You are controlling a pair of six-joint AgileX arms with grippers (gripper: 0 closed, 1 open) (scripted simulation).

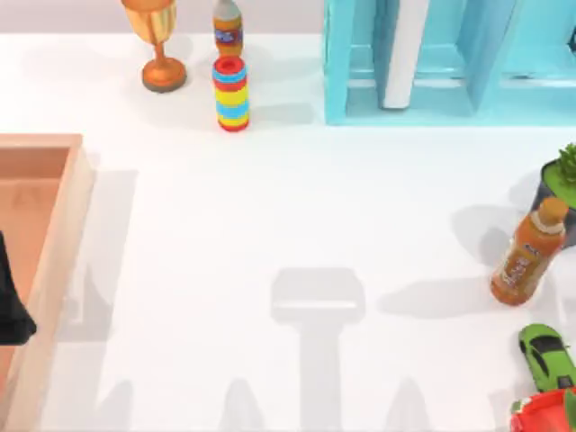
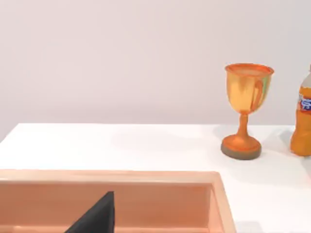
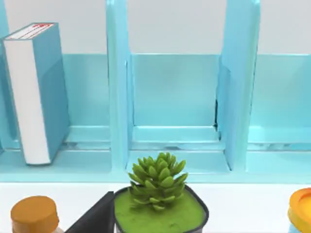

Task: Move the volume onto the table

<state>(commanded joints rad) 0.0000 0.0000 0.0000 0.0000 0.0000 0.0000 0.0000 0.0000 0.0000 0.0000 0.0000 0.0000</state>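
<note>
The left gripper [image 1: 11, 310] hangs as a dark shape over the brown wooden tray [image 1: 56, 234] at the left edge of the table [image 1: 297, 207] in the top view; whether its fingers are apart or together cannot be told. In the left wrist view a single dark fingertip [image 2: 97, 218] juts up in front of the tray's inner wall. The right gripper shows as one dark fingertip [image 3: 95, 217] at the lower edge of the right wrist view, just beside a potted succulent [image 3: 158, 187]; whether its fingers are apart or together cannot be told either.

The volume [image 1: 405, 49] stands upright in the left compartment of the turquoise shelf unit [image 1: 450, 58] at the far side of the table, right of centre, its white page edges facing the camera above. The right wrist view shows the volume standing clear of the dividers, teal cover to one side, page edges forward, with the two compartments beside it holding nothing.

Along the far edge to the left stand a golden goblet [image 1: 157, 40], an orange drink bottle [image 1: 228, 27] and, just in front of it, a striped stack of coloured rings [image 1: 231, 93]. Near the right edge a second orange bottle [image 1: 529, 252] stands tilted beside the succulent's dark pot, with a green toy car [image 1: 546, 355] and a red object [image 1: 544, 414] closer to the near corner.
</note>
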